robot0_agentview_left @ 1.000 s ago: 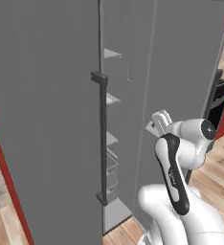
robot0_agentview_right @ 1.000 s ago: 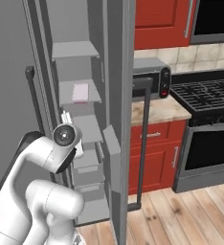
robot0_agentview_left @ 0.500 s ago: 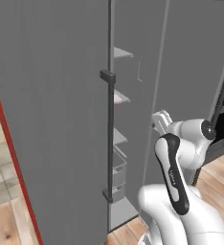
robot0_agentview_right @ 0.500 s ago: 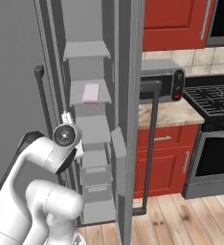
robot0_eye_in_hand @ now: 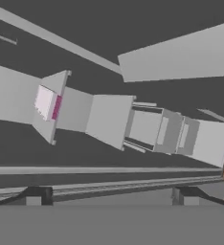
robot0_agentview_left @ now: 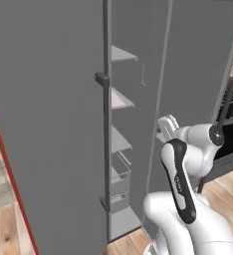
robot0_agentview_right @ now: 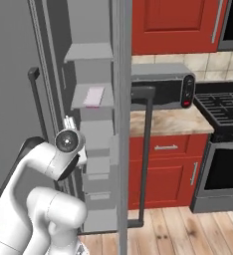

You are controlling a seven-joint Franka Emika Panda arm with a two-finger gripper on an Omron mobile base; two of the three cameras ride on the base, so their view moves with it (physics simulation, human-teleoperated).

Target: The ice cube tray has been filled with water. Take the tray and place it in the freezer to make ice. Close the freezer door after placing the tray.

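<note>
Right base view: ice cube tray lies shelved; gripper, jaws wide and empty, should push the freezer door squarely shut.

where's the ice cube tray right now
The ice cube tray lies flat on a grey shelf inside the open freezer, second shelf from the top in the right base view, just left of the door's edge and above the arm.

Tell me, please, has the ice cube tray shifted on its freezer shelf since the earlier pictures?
No. The ice cube tray lies on the same shelf of the freezer; the whole view shifted, so the camera moved.
</note>
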